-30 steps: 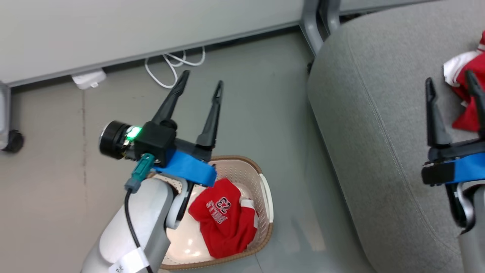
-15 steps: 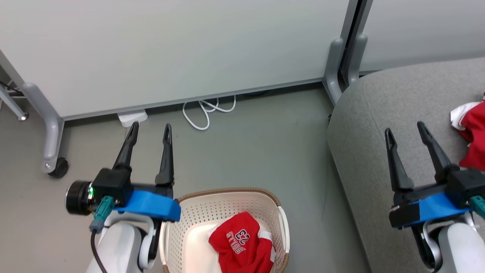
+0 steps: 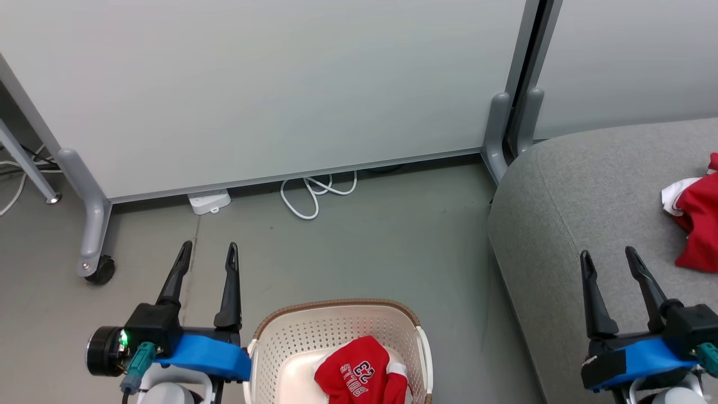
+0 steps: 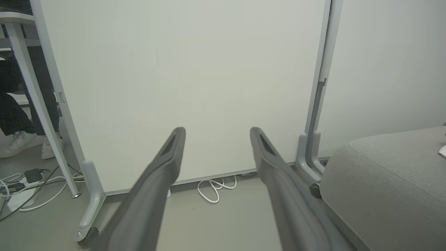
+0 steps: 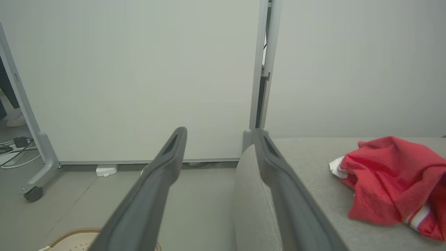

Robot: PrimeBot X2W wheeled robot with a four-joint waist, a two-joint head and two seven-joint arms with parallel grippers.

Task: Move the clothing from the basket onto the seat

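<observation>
A cream basket with a brown rim stands on the floor at the bottom centre. In it lies a red garment printed "BULLS 23". A second red garment with white trim rests on the grey seat at the right edge; the same garment appears in the right wrist view. My left gripper is open and empty, just left of the basket. My right gripper is open and empty above the seat, left of the red garment there.
A pale partition wall on grey wheeled legs stands behind. A white cable and a white power block lie on the floor at its foot. Someone's white shoes show beyond the partition.
The head camera has tilted up, so basket and seat sit lower in view. Both grippers have dropped towards the bottom of the picture and stay open. The garments have not moved.
</observation>
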